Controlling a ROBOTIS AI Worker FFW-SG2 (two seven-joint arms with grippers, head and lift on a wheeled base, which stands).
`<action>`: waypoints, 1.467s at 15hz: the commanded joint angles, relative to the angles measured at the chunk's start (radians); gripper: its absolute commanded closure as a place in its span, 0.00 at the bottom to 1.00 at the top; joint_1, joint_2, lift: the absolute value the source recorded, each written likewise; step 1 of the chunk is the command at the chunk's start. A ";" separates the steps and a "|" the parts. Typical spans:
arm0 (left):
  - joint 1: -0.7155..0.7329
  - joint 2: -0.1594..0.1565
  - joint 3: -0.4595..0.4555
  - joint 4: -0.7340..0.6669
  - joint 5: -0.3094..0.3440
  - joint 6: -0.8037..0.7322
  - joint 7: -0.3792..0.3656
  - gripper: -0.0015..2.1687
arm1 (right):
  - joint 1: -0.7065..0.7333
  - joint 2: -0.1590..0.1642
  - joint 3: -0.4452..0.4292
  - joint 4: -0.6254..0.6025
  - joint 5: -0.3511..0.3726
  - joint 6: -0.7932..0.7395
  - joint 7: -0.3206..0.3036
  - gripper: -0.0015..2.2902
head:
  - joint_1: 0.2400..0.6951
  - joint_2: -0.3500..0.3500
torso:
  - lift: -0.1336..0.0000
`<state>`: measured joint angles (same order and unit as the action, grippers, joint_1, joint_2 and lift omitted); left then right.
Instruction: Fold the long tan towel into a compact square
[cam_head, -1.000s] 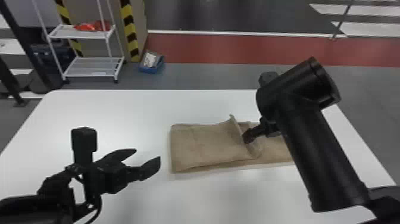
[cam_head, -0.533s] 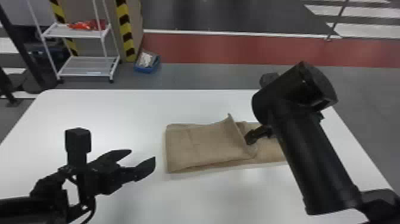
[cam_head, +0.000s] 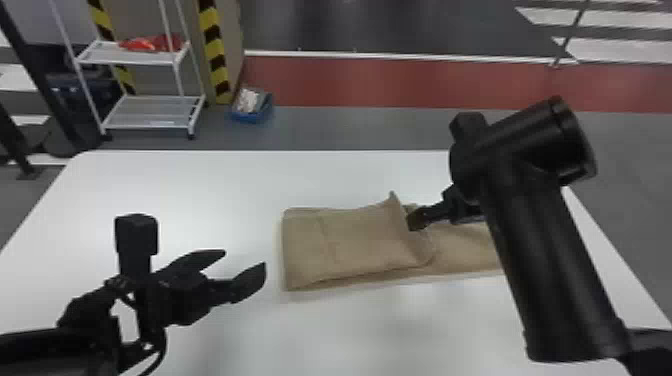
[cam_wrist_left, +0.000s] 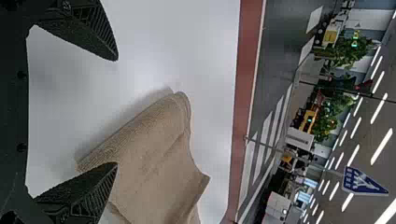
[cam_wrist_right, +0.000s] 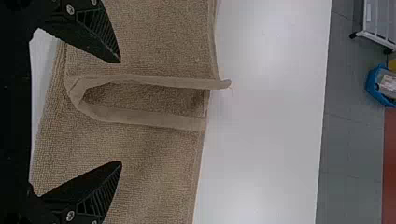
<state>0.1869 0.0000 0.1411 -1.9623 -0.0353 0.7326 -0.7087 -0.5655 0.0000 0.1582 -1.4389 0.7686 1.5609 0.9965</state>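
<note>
1. The table (cam_head: 175, 190) has a smooth white top with a rounded far left corner.
2. The tan towel (cam_head: 360, 240) lies directly on it, its long direction running left to right – the left part doubled over, the right part lower and flatter. The upper layer's free edge lifts into a small peak at its far corner.
3. Beyond the table, the grey floor (cam_head: 350, 130) bears a white rack (cam_head: 155, 112) and, to its right, a blue bin (cam_head: 252, 118); a red band (cam_head: 400, 82) crosses it farther back.

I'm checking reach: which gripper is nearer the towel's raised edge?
Right. The right gripper is close by the raised edge; the left gripper is farther off, beyond the towel's left end.
</note>
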 joint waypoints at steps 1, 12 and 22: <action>-0.001 -0.003 0.002 0.006 0.000 0.000 0.000 0.04 | 0.012 0.001 0.030 0.021 -0.002 0.011 -0.010 0.05 | 1.00 0.45 | 0.07; -0.012 -0.003 -0.002 0.025 0.000 -0.009 0.002 0.04 | 0.025 0.001 0.011 0.061 -0.017 0.011 -0.048 0.21 | 1.00 0.45 | 0.07; -0.012 -0.003 -0.005 0.025 -0.003 -0.006 0.000 0.04 | 0.039 0.001 -0.003 0.020 -0.051 0.011 -0.061 0.30 | 1.00 0.45 | 0.07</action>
<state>0.1733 0.0000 0.1376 -1.9374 -0.0369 0.7263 -0.7086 -0.5310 0.0000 0.1538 -1.4195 0.7165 1.5609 0.9398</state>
